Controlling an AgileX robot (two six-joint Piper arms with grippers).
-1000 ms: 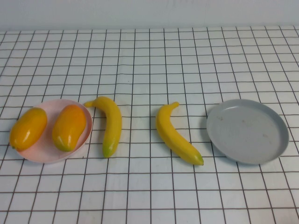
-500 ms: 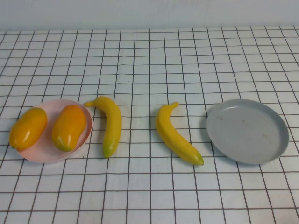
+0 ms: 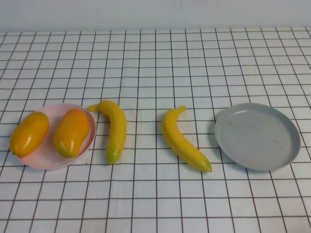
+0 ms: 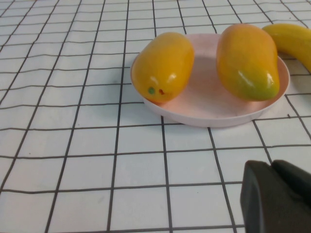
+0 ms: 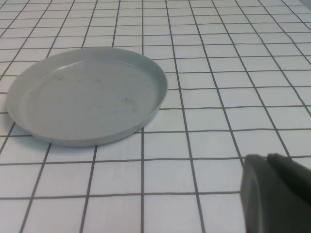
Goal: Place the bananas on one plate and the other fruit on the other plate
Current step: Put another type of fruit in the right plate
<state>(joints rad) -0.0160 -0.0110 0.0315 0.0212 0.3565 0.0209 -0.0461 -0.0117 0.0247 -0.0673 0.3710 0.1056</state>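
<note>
Left gripper (image 4: 279,196): closed, empty, near the pink plate (image 3: 46,158).
Mango-like fruits (image 3: 71,132): both on the pink plate; one overhangs its outer rim.
Bananas (image 3: 115,130): on the cloth between the plates; likely light, rigid, smooth. Grasp mid-length, across the width.
Grey plate (image 3: 286,145): bare.
Right gripper (image 5: 277,194): closed, empty, near the grey plate.

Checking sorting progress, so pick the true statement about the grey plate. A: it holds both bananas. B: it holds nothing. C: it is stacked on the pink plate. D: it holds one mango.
B: the grey plate lies bare, with both bananas on the cloth between the plates and both mangoes on the pink plate.
</note>
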